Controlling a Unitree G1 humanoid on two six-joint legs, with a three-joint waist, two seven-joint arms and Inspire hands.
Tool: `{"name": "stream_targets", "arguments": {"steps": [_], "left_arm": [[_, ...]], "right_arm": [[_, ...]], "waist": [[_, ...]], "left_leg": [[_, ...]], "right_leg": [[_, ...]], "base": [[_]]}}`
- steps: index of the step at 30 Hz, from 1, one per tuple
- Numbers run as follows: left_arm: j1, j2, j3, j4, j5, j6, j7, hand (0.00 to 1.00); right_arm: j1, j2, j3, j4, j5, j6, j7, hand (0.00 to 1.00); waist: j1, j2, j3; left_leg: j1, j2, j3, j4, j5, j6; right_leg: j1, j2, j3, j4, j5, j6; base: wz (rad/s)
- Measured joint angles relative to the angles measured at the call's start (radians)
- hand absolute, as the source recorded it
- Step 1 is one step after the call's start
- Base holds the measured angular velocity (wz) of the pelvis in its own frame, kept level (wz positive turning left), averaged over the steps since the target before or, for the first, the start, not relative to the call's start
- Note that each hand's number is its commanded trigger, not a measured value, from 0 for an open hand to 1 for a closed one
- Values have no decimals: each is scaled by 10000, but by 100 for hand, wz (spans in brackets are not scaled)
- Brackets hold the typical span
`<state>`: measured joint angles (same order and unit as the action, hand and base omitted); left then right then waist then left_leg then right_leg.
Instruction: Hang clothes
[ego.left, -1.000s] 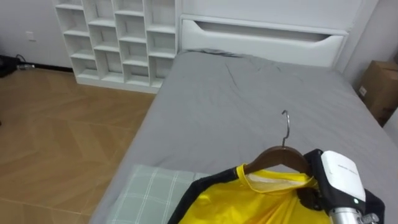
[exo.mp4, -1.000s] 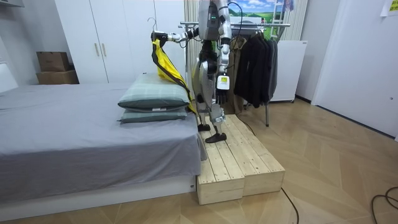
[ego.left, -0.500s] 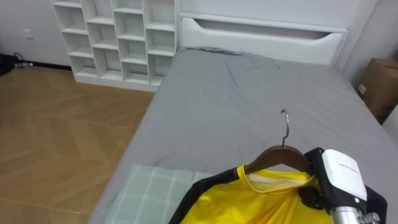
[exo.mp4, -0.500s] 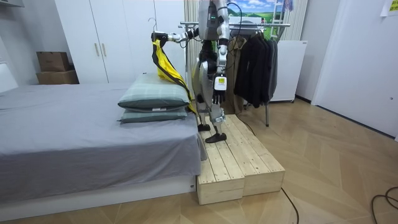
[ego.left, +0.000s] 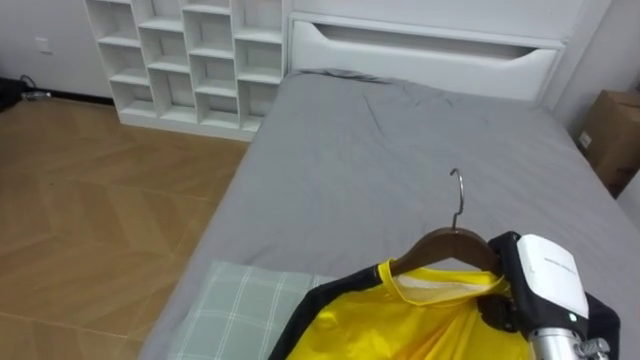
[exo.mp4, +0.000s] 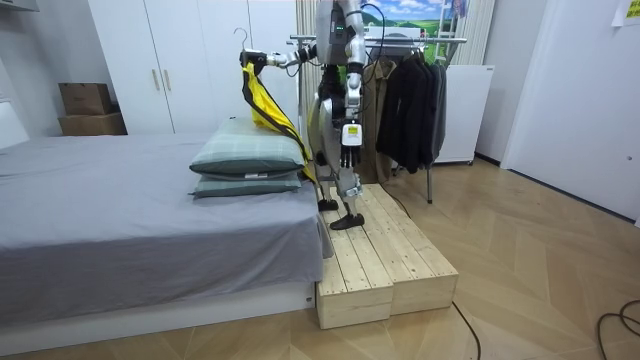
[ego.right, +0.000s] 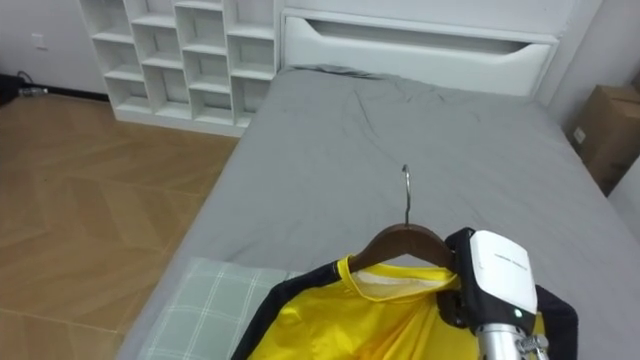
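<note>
My right hand (ego.left: 500, 314) is clamped round the brown wooden hanger (ego.left: 440, 244) carrying the yellow black-trimmed garment (ego.left: 400, 325). Hook sits at the hand's 11 o'clock; metal clothes rail (exo.mp4: 440, 40) is behind me, 6 o'clock.

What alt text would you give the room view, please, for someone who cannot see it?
A humanoid robot stands on a wooden platform beside a grey bed, its right hand holding a yellow garment on a hanger out over two stacked pillows. Its left hand hangs at its side, and a rack of dark clothes stands behind it.
</note>
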<state>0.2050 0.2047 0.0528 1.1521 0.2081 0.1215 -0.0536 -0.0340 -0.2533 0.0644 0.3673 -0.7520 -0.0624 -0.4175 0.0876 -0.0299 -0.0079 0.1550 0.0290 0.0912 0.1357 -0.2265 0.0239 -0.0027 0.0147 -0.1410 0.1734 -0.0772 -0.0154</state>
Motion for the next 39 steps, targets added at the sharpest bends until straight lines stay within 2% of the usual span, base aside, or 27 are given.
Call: {"name": "stream_targets", "arguments": {"steps": [14, 19, 22, 25, 26, 27, 28, 29, 30, 31, 32, 33, 34, 35, 36, 37, 39], "left_arm": [[101, 16, -612, -127, -11, -23, -57, 0], [63, 16, -612, -29, 2, -20, -188, 0], [38, 19, -608, -60, 4, -14, -303, 0], [-43, 50, -484, -73, 4, -5, -327, 0], [-104, 44, -290, -75, 5, -3, -378, 0], [-188, 45, -150, -68, -1, -3, -374, 0], [-225, 57, -129, -61, -1, -5, -364, 0], [-305, 84, -122, -60, 3, -5, -346, 0], [-427, 116, -127, -59, 4, -3, -287, 0], [-496, 129, -150, -59, 3, 3, -240, 0], [-575, 157, -165, -59, -9, 17, -176, 0], [-613, 169, -212, -83, -5, 35, -152, 0], [-640, 169, -268, -156, -8, 37, -149, 0], [-641, 170, -351, -246, -51, 43, -150, 0], [-697, 145, -375, -336, -173, 49, -144, 0], [-737, 76, -378, -335, -201, 53, -139, 0], [-835, -32, -345, -386, -49, 34, -137, 0]], "right_arm": [[13, 0, 29, 3, 87, -5, 279, 100], [53, 16, 26, 88, 510, -27, 269, 100], [86, 17, 19, 68, 509, -24, 273, 100], [106, 90, 36, -31, 407, -30, 294, 100], [93, 139, 35, -25, 346, -29, 294, 100], [92, 196, 36, 20, 172, -27, 294, 100], [97, 227, 60, 54, 132, -22, 294, 100], [104, 229, 214, 103, 189, -17, 295, 100], [106, 260, 338, 130, 160, -14, 311, 100], [101, 313, 345, 126, 50, -14, 339, 100], [102, 456, 342, 129, -98, -6, 350, 100], [167, 560, 341, 150, -229, 17, 354, 100], [185, 583, 343, 163, -273, 17, 358, 100], [157, 602, 344, 159, -286, 21, 357, 100], [98, 602, 349, 138, -287, 23, 356, 100], [66, 590, 351, 132, -286, 29, 355, 100], [57, 674, 422, 7, -267, 100, 374, 100]], "waist": [[-9, -164, 95], [-13, -186, 92], [-52, -130, 92], [149, -47, 70], [255, 4, 70], [296, 92, 123], [308, 141, 138], [351, 229, 107], [392, 267, 123], [398, 288, 136], [444, 332, 162], [398, 354, 186], [342, 319, 151], [293, 201, 88], [265, 93, 101], [244, 128, 128], [179, 210, 124]], "left_leg": [[-42, -11, -33, -8, -2, 0], [-62, -10, 29, 3, -5, 6], [-85, -6, 220, 13, -22, 30], [-40, -4, 939, 13, -29, 40], [-9, 21, 1369, 22, -32, 44], [84, 56, 1835, 24, -41, 53], [124, 68, 2022, 20, -58, 59], [144, 98, 2416, 13, -130, 76], [127, 119, 2787, -17, -152, 74], [136, 140, 2978, -49, -189, 75], [144, 226, 3463, -62, -361, 25], [247, 255, 3957, 2, -427, -52], [314, 263, 4180, 6, -463, -102], [367, 238, 4413, 98, -520, -197], [438, 246, 4595, 430, -569, -280], [443, 316, 4642, 609, -617, -350], [333, 646, 4792, 1318, -770, -478]], "right_leg": [[-18, -8, -17, 7, -10, -11], [-68, -4, 7, -7, -9, -9], [-272, -39, -7, 216, -11, -8], [-706, -48, 33, 585, -21, -53], [-880, -61, 17, 702, 17, -114], [-899, -106, -119, 696, 85, -181], [-913, -129, -279, 699, 122, -209], [-1043, -146, -528, 724, 210, -289], [-1143, -146, -688, 746, 304, -368], [-1228, -155, -825, 824, 325, -395], [-1412, -245, -1124, 1235, 166, -470], [-1505, -566, -1643, 2154, -434, -469], [-1456, -729, -1819, 2509, -754, -424], [-1346, -970, -1910, 2803, -1205, -239], [-1364, -927, -1824, 2699, -1323, -419], [-1369, -854, -1736, 2666, -1306, -448], [-1321, -512, -1438, 2453, -1226, -637]], "base": [[0], [-3], [-17], [-63], [-83], [-81], [-84], [-90], [-94], [-82], [-67], [-56], [-48], [-51], [-52], [-55], [-55]]}}
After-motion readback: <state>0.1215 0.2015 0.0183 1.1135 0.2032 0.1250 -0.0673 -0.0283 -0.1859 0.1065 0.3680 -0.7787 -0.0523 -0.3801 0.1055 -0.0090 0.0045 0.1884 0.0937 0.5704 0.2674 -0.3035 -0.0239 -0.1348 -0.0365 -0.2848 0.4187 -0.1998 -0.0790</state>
